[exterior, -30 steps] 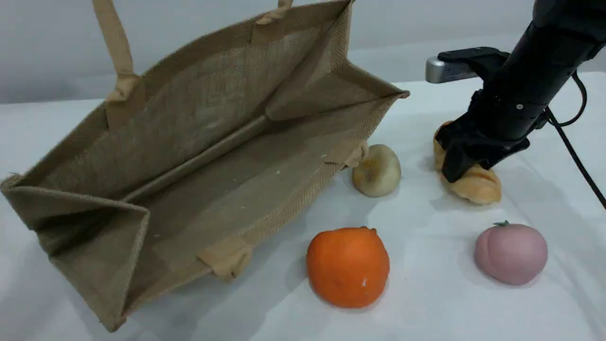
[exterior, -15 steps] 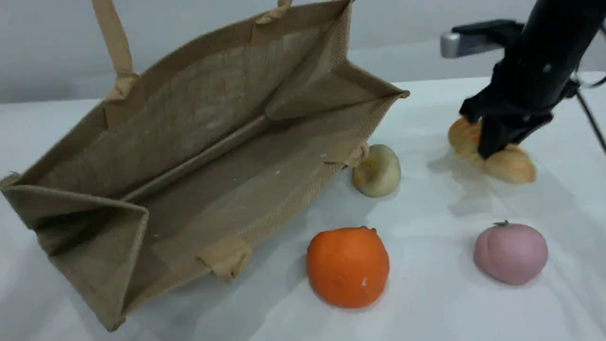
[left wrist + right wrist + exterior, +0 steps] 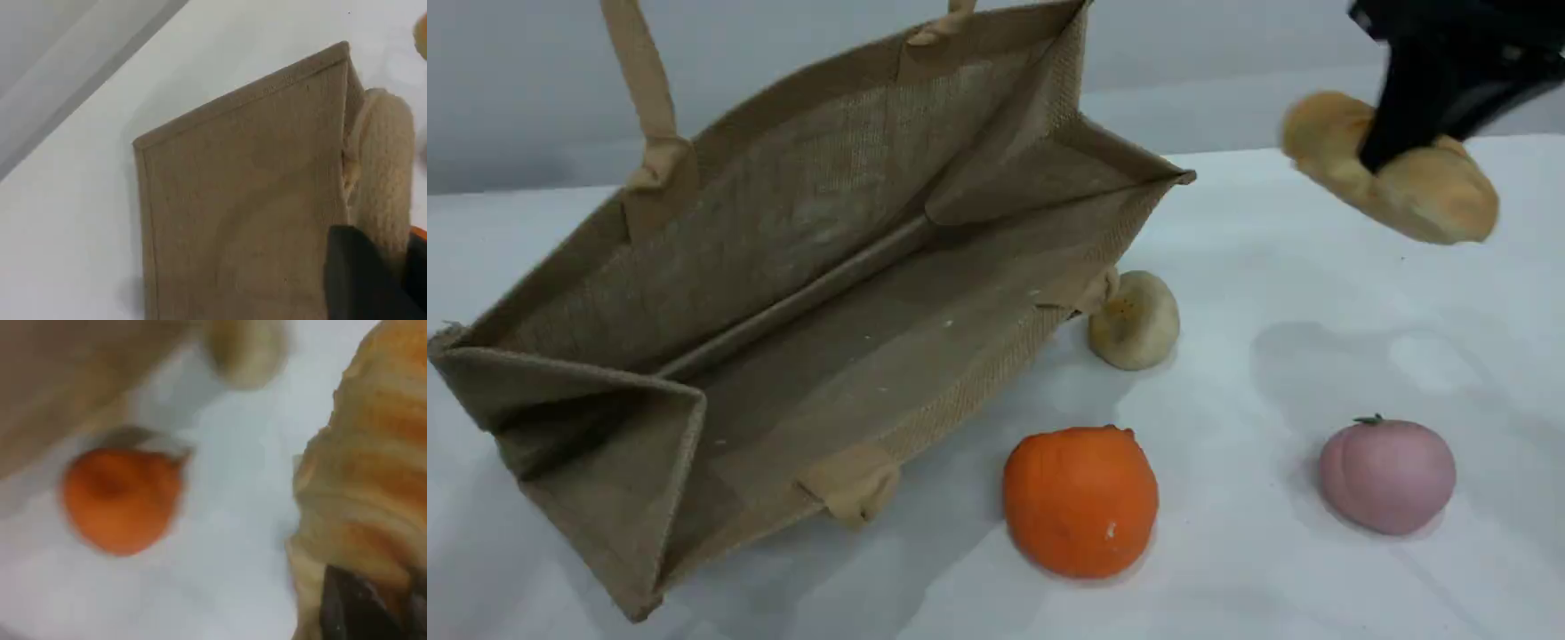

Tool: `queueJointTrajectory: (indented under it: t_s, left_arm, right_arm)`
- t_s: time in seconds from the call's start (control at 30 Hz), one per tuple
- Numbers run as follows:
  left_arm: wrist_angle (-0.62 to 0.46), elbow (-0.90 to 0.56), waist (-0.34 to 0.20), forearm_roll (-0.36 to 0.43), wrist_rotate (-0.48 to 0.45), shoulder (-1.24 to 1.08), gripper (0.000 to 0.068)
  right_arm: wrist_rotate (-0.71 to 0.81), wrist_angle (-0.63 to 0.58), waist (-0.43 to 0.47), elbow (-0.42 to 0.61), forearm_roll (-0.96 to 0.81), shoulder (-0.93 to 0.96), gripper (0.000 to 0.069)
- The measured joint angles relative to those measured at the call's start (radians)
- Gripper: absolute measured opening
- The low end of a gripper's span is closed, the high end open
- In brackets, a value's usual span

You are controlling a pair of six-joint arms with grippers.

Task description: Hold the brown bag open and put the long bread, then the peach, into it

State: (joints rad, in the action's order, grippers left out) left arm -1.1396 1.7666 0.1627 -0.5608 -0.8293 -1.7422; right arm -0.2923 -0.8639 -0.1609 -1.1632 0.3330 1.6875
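Above white table [image 3: 1272, 293], long bread [image 3: 1423, 191] hangs tilted, right end lower.

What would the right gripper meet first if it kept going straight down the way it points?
Likely bare table: the right gripper, shut on the long bread, hangs above open surface, with the peach nearer the camera. Depth is uncertain.

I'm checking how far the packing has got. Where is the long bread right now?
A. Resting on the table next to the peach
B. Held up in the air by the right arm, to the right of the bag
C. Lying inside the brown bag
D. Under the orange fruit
B: the long bread hangs clear of the table in the right gripper, right of the brown bag, which holds nothing.
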Motion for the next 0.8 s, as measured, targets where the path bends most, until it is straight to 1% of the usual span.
queueJointTrajectory:
  t_s: [0.2,0.33,0.4,0.5,0.6,0.8]
  left_arm:
    - [0.0,0.0,0.0,0.0,0.0,0.0,0.0099]
    - [-0.001,0.0,0.0,0.0,0.0,0.0,0.0099]
    - [-0.001,0.0,0.0,0.0,0.0,0.0,0.0099]
    - [-0.002,0.0,0.0,0.0,0.0,0.0,0.0099]
    - [-0.005,0.0,0.0,0.0,0.0,0.0,0.0099]
    - [-0.006,0.0,0.0,0.0,0.0,0.0,0.0099]
  right_arm:
    - [0.029,-0.016,-0.138,0.084,0.041,-0.105,0.0063]
    - [0.076,-0.014,-0.253,0.092,0.061,-0.114,0.006]
    - [0.105,0.011,-0.313,0.092,0.073,-0.114,0.006]
    - [0.148,0.081,-0.383,0.092,0.111,-0.113,0.006]
    - [0.159,0.146,-0.412,0.091,0.177,-0.106,0.006]
    - [0.15,0.276,-0.41,0.088,0.324,-0.052,0.006]
